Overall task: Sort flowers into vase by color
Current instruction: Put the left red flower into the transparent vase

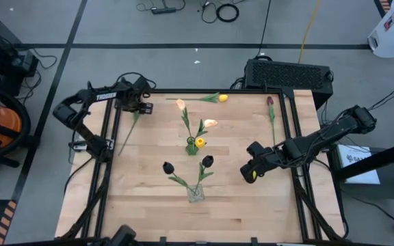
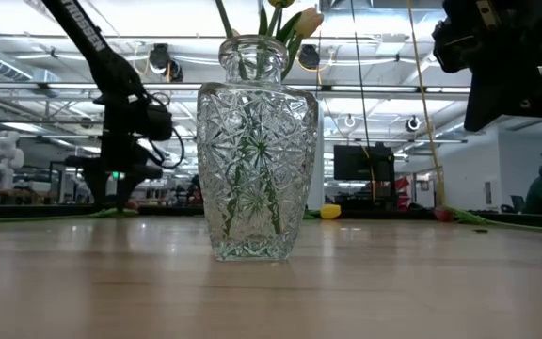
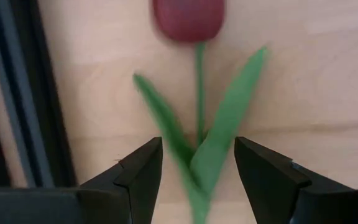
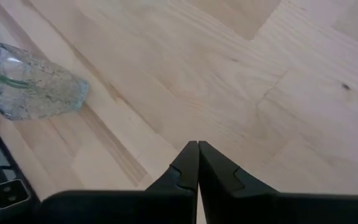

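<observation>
Two vases stand on the bench (image 1: 142, 198), one vase (image 1: 195, 193) near the front and the other vase (image 1: 192, 146) behind it. Both hold flowers. One flower (image 1: 204, 98) lies at the back. The left tool (image 1: 139, 107) sits over a flower (image 1: 130, 130) at the left edge. The right tool (image 1: 252, 172) is right of the front vase.

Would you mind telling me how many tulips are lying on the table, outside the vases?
3: a yellow tulip at the far edge, a maroon tulip far right, and a red tulip far left, its stem between the left end effector's open fingers.
</observation>
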